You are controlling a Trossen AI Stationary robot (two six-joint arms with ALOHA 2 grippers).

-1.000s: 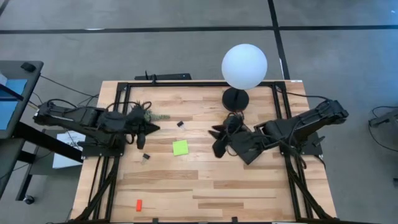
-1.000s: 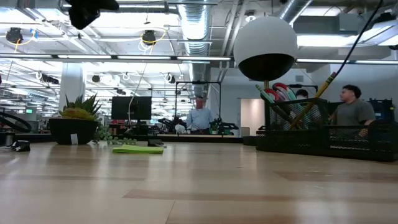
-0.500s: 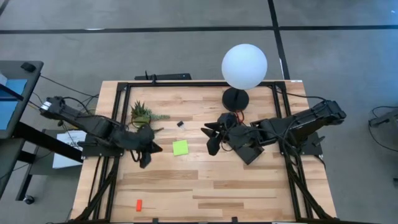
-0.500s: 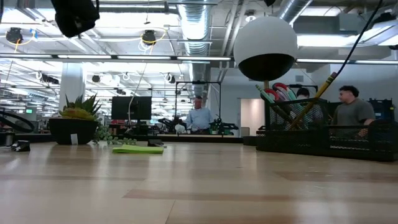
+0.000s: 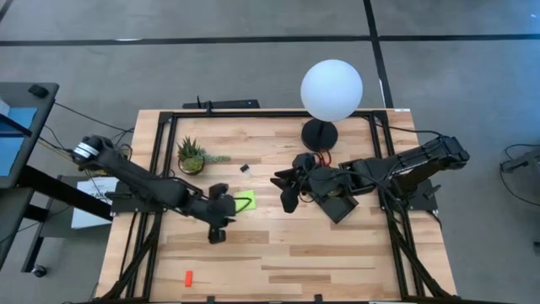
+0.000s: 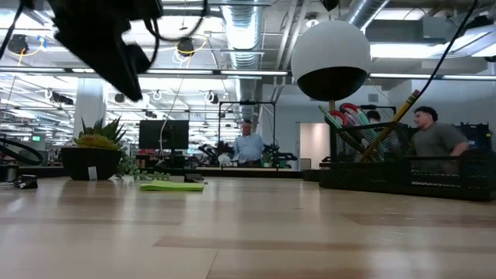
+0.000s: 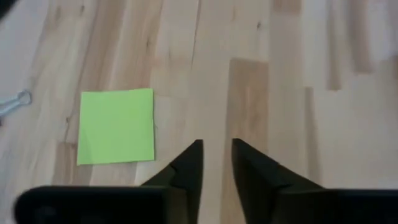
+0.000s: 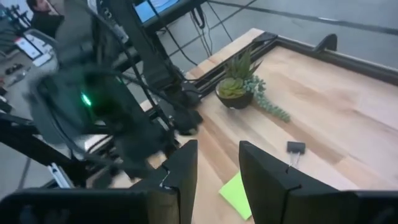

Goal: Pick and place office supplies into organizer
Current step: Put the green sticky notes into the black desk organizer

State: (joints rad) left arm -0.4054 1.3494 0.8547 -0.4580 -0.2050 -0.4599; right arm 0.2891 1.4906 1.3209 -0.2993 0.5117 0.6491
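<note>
My left gripper (image 5: 219,230) hangs open over bare wood just near of the lime-green sticky-note pad (image 5: 245,200), which lies flat; in the left wrist view the pad (image 7: 116,126) is beside my gripper (image 7: 216,147). My right gripper (image 5: 281,187) is open above the table, right of the pad, and its wrist view shows my gripper (image 8: 217,155) facing the pad (image 8: 236,194). The black organizer (image 6: 411,167) holds red-handled scissors (image 6: 350,116) and a tan pencil (image 6: 399,116); from above my right arm mostly covers the organizer (image 5: 339,208). A red-orange piece (image 5: 189,278) lies by the near edge.
A small black clip (image 5: 245,168) lies far of the pad. The spiky potted plant (image 5: 192,154) stands at the far left. The white globe lamp (image 5: 332,89) and its round base (image 5: 320,133) stand at the far right. People stand in the room behind the table.
My left arm has swung out from beside the plant toward the table's right and near edge, ending beside the sticky-note pad and covering a clip that lay left of the pad. My right gripper has edged toward the table's left.
</note>
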